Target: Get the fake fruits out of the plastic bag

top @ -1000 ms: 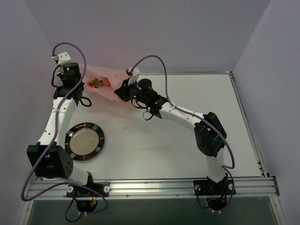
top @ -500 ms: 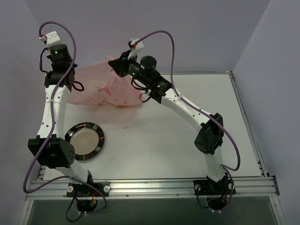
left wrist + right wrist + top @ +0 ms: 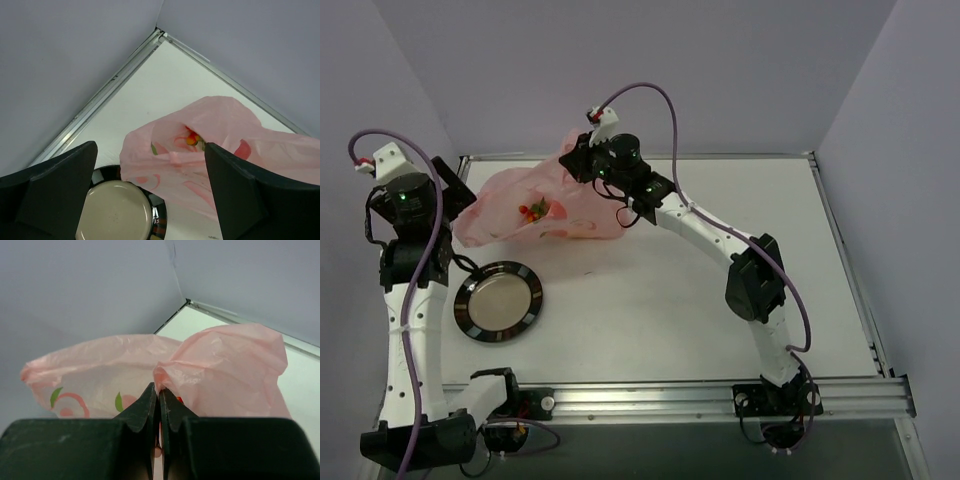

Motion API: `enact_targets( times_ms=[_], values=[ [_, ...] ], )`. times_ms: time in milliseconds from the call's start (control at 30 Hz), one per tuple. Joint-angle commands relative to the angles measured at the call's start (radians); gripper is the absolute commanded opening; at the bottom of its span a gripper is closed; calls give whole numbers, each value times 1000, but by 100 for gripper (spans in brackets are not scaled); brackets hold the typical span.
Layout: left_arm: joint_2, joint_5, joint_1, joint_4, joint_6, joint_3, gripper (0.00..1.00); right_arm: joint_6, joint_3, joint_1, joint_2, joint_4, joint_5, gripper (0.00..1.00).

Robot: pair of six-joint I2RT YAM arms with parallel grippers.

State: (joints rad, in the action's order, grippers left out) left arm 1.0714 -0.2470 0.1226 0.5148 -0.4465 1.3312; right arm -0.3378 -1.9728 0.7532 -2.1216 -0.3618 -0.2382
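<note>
The pink plastic bag [image 3: 535, 205] is at the back left of the table, its mouth facing left. Small red, yellow and green fake fruits [image 3: 533, 209] show inside it, also in the left wrist view [image 3: 192, 140]. My right gripper [image 3: 576, 160] is shut on a pinched fold of the bag's upper edge [image 3: 159, 389] and holds that side up. To the left of the bag, my left gripper [image 3: 455, 185] stands wide open with nothing between its fingers [image 3: 150, 150]; the bag's mouth lies beyond them.
A dark round plate [image 3: 500, 300] with a pale centre sits just in front of the bag, and its rim shows under the left fingers [image 3: 115, 210]. The back wall and the table's metal edge rail [image 3: 110, 82] run close behind the bag.
My left gripper has opened, let go of the bag and drawn back to the left and up. The bag's left side is still up off the table. The right gripper keeps its hold.
</note>
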Motion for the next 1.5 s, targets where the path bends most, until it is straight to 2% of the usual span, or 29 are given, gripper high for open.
enact_targets(
  times_ms=[0,100,167,200,267,367,433,533,600,633,733,767,833,867,967,1100,1300,1400,1433,1467],
  values=[
    [4,64,38,65,-1,-70,87,0,35,-12,58,-63,14,0],
    [-74,182,46,-10,14,-190,91,-4,49,-34,60,-65,2,0],
    [-96,231,46,-51,19,-234,97,-16,49,-44,58,-69,-19,0],
    [-90,236,48,-56,34,-231,99,-18,52,-49,60,-69,-26,0],
    [-62,252,46,-59,49,-192,96,-17,58,-52,64,-72,-35,0],
    [59,266,46,-50,63,-124,94,-17,80,-57,77,-78,-44,0],
    [149,184,46,-76,69,-69,94,-10,118,-60,95,-89,-47,0],
    [278,150,46,-91,77,17,95,6,190,-69,124,-104,-41,0],
    [356,155,46,-122,63,46,80,11,236,-83,137,-120,-29,0],
    [378,158,46,-157,58,59,63,8,286,-89,140,-140,-26,0],
    [475,166,45,-194,31,86,41,2,371,-117,141,-187,6,0],
    [499,172,45,-202,23,91,27,0,424,-123,135,-199,19,0],
    [571,202,38,-225,-4,102,15,-16,471,-146,106,-229,57,0],
    [596,206,34,-231,-15,109,4,-30,515,-156,92,-241,65,0],
    [673,203,9,-266,-38,109,2,-70,577,-193,26,-311,74,0],
    [743,186,-14,-295,-90,82,2,-75,598,-215,-72,-313,115,0],
    [794,137,-29,-274,-152,49,2,-53,595,-204,-109,-278,195,0],
    [765,124,-49,-245,-164,48,2,-35,586,-206,-87,-240,215,1],
    [745,117,-58,-245,-164,42,5,-29,598,-206,-71,-238,217,3],
    [716,104,-67,-246,-162,36,14,-21,603,-204,-51,-238,218,6]
  ],
)
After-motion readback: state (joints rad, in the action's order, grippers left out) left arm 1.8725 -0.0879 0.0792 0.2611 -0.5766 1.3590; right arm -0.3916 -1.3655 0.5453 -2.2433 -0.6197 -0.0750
